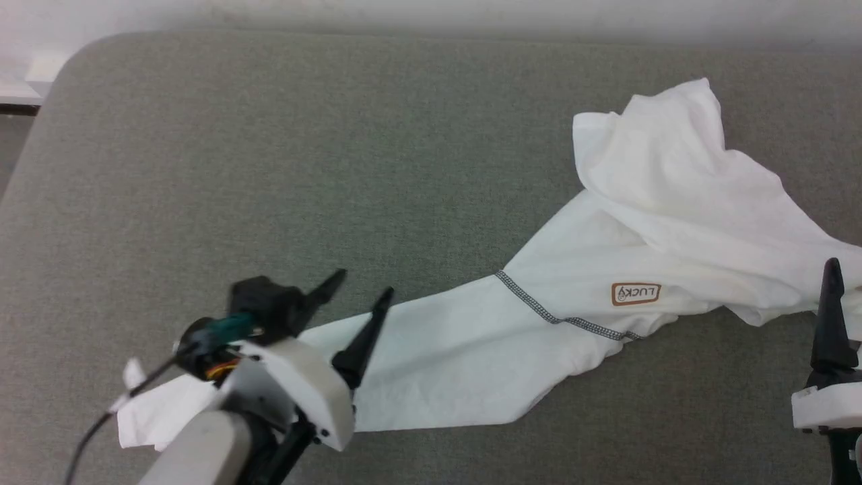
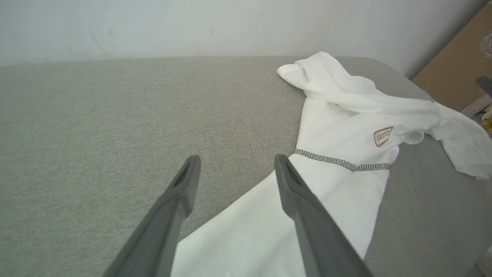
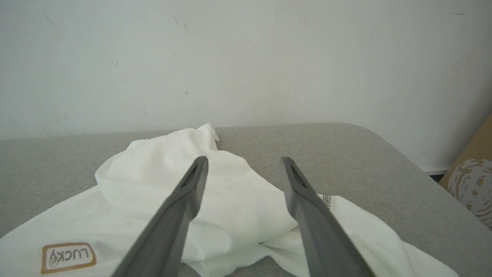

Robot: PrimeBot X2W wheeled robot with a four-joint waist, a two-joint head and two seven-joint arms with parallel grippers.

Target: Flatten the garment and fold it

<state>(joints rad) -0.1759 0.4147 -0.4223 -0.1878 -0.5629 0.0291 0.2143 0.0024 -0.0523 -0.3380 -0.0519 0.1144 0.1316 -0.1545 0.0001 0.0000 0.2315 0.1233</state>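
White thin-fabric long-sleeved shirt (image 1: 626, 222) is lying crumpled at the right of the grey cloth-covered table (image 1: 269, 135), one sleeve trailing near-left beneath the left gripper (image 1: 363, 283), whose fingers are standing wide apart, holding nothing. The right gripper (image 3: 244, 159), equally wide and empty, is hovering near-right by the bunched body. Flattening well likely means pinching single layers at outer edges and pulling apart.

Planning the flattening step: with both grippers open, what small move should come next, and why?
Probably lower the left gripper onto the near-left part of the white thin-fabric long-sleeved shirt and pinch an edge there: its sleeve by the open left gripper lies stretched out.
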